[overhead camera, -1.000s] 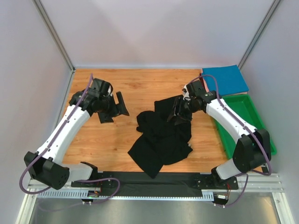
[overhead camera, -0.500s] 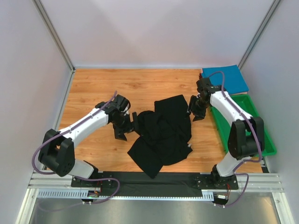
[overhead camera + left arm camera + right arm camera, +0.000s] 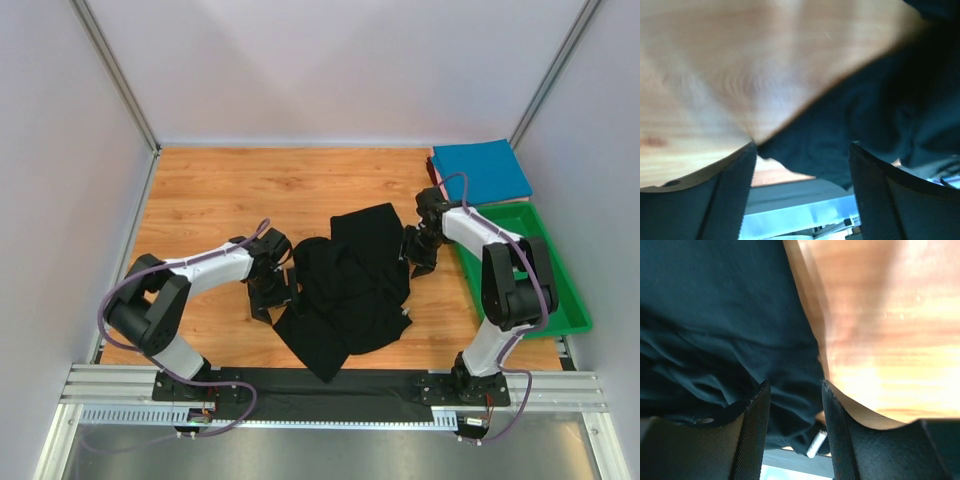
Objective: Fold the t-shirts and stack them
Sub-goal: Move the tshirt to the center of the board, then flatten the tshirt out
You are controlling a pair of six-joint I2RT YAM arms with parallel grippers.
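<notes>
My left gripper (image 3: 268, 295) has dropped from high over the bare left of the wooden table (image 3: 220, 190) to the left hem of the black t-shirt (image 3: 350, 280). A second ago it hung well clear of the cloth. Now it sits low against that edge. In the left wrist view its jaws stand wide, and the gripper (image 3: 803, 146) has the shirt's edge reaching in between the fingertips, not yet pinched. I judge that a grasp on this side is being set up.

The black t-shirt lies crumpled mid-table, near the front rail. A second ago its upper right part was partly hidden beneath my raised right gripper. Now that part lies as it did, and the gripper has only moved off it.

My right gripper (image 3: 418, 255) is at the shirt's right edge, low on the table. Its jaws are half spread, with a clear gap in the right wrist view (image 3: 795, 382). Dark cloth shows in that gap, though I cannot tell whether it lies between the pads or only beneath them.

Further right, the folded teal-blue t-shirt (image 3: 482, 170) lies in the far corner, just beyond the green tray (image 3: 530, 240), as it did before. Folding the black shirt is barely begun.
</notes>
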